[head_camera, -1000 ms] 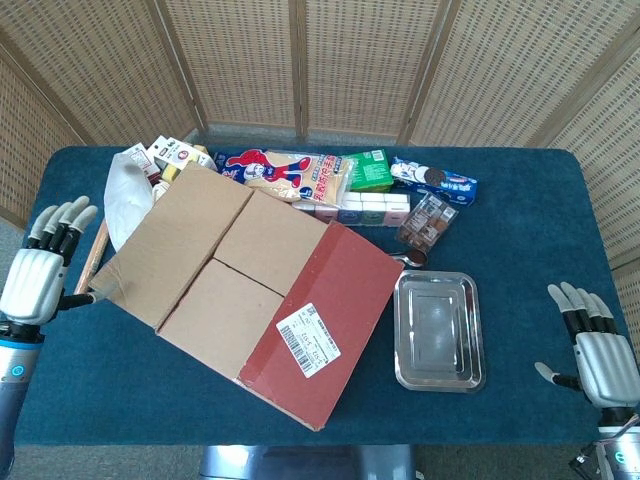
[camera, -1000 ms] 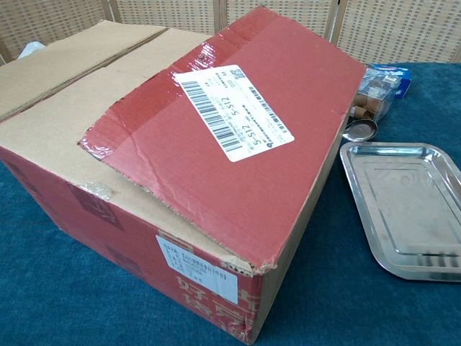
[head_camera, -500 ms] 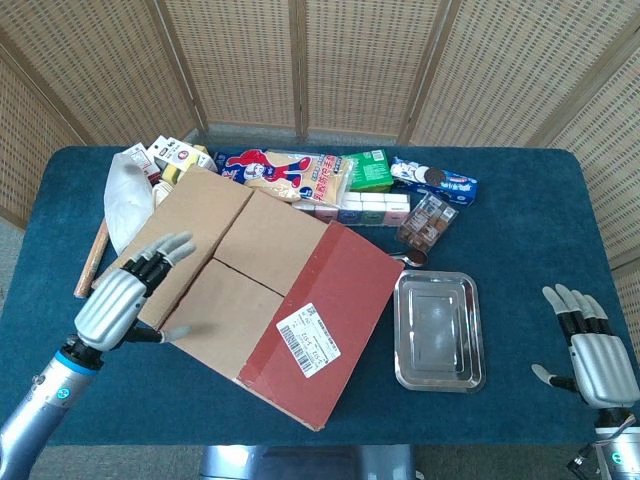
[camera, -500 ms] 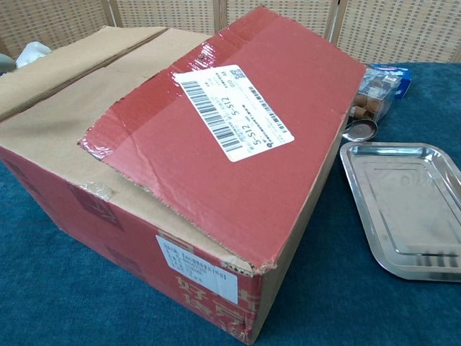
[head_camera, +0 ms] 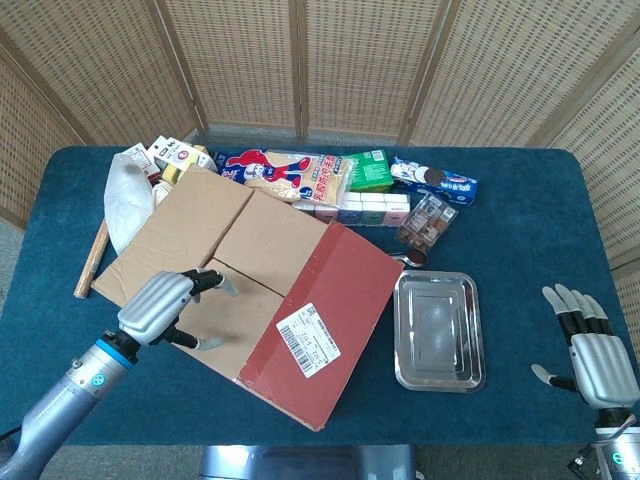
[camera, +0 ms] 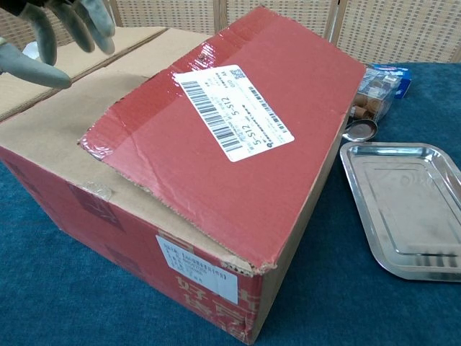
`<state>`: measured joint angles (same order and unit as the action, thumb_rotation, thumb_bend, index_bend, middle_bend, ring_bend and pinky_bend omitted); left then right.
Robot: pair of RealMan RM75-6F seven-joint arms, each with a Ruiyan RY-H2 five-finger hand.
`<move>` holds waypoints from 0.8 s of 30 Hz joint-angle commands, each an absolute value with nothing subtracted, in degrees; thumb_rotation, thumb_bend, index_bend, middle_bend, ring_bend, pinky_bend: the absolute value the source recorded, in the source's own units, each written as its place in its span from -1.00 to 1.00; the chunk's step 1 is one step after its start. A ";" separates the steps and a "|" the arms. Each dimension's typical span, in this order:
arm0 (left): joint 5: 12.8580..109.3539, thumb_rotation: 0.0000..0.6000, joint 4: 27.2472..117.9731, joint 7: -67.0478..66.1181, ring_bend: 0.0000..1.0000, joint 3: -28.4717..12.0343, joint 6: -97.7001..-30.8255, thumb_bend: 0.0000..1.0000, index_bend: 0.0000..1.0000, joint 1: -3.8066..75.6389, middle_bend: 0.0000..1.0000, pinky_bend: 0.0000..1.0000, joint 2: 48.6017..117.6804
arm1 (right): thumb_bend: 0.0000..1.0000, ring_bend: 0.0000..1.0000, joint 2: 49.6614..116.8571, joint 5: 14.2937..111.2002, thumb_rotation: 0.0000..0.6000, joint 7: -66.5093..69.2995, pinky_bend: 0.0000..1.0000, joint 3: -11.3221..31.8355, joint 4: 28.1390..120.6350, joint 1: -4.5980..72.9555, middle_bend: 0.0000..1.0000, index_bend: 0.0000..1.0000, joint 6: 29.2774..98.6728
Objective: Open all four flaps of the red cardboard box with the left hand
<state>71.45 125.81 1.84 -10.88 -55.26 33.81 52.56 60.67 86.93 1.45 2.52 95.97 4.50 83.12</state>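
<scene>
The left robot hand [head_camera: 165, 305] hovers over the near-left brown flap [head_camera: 215, 310] of the red cardboard box [camera: 238, 187], fingers spread and curled downward, holding nothing; whether the fingertips [camera: 54, 40] touch the cardboard cannot be told. The box sits on the blue worktop [head_camera: 520, 220], directly under and to the right of that hand, its red flap [head_camera: 325, 335] lying closed with a white label [camera: 234, 109]. Beyond the box's right side lies a steel tray [head_camera: 438, 330]; the right robot hand [head_camera: 592, 357] rests well apart, fingers wide, empty.
</scene>
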 commanded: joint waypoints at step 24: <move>44.05 1.00 126.79 -10.50 -0.15 -11.38 -52.31 -1.00 -0.10 48.70 -0.05 0.19 55.27 | -1.00 -1.00 60.70 86.81 1.00 1.51 -1.00 2.39 95.97 4.69 -1.00 -1.00 82.67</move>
<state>45.07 126.14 -8.03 -12.39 -50.28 47.57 53.70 60.69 86.83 1.50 2.38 95.96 4.69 82.67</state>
